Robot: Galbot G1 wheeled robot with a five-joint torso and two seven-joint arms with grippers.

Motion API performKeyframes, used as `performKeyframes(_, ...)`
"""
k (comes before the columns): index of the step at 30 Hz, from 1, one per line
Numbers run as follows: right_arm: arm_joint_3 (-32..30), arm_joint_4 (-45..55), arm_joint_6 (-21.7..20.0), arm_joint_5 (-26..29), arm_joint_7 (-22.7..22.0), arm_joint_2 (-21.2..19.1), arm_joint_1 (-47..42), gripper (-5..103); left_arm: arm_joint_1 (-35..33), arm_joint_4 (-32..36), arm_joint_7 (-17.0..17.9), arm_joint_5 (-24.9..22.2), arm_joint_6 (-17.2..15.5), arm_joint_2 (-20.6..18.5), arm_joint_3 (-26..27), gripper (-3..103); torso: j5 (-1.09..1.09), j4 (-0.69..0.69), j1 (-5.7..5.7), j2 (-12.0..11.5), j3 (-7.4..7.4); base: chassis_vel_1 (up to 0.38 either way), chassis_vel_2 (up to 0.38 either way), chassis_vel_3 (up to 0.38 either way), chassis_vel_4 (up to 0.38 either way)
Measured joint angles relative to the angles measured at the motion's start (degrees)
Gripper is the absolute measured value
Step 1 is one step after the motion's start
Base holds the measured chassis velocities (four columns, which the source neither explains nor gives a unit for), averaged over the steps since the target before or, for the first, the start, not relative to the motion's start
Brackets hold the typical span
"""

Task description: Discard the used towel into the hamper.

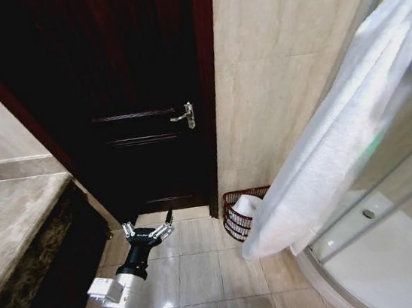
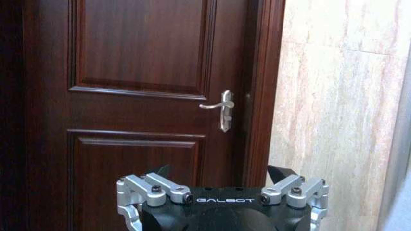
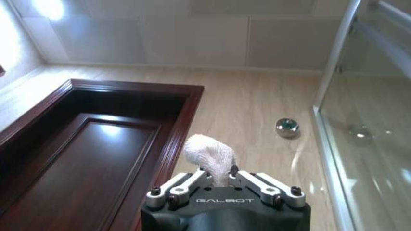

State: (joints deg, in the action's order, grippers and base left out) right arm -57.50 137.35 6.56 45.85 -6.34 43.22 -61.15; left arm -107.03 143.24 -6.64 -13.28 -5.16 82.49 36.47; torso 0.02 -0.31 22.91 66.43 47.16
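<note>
A long white towel (image 1: 340, 136) hangs slanting from the upper right of the head view down to the floor area. Its lower end dangles just over the right side of the hamper (image 1: 239, 218), a dark reddish wire basket standing on the floor against the tiled wall. Something white lies inside the basket. In the right wrist view, my right gripper (image 3: 218, 175) is shut on a tuft of the towel (image 3: 207, 151), held high. My left gripper (image 1: 149, 228) hovers well above the floor tiles, left of the hamper. It is open and holds nothing, and it faces the door (image 2: 141, 96).
A dark wooden door (image 1: 137, 94) with a metal handle (image 1: 184, 116) is straight ahead. A stone counter (image 1: 9, 218) runs along the left. A glass shower enclosure (image 1: 391, 175) and its white tray (image 1: 387, 259) stand on the right. Beige floor tiles (image 1: 197, 261) lie between.
</note>
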Motion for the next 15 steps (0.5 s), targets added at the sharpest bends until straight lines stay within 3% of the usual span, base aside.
performKeyframes(7,1.34,-0.65,-6.35,1.29,-2.67,-0.10,3.77,7,0.00,0.00,0.00,0.00,0.00,-0.01,0.00,99,-0.03,-0.02,-0.02,0.03,-0.01,0.020,-0.036,-0.026,0.025)
performKeyframes(15,3.16,-2.12,-7.05,5.34,-3.51,1.32,6.00,7,0.00,0.00,0.00,0.00,0.00,-0.01,0.00,99,-0.01,-0.01,0.02,0.02,0.00,-0.015,0.020,0.022,-0.015)
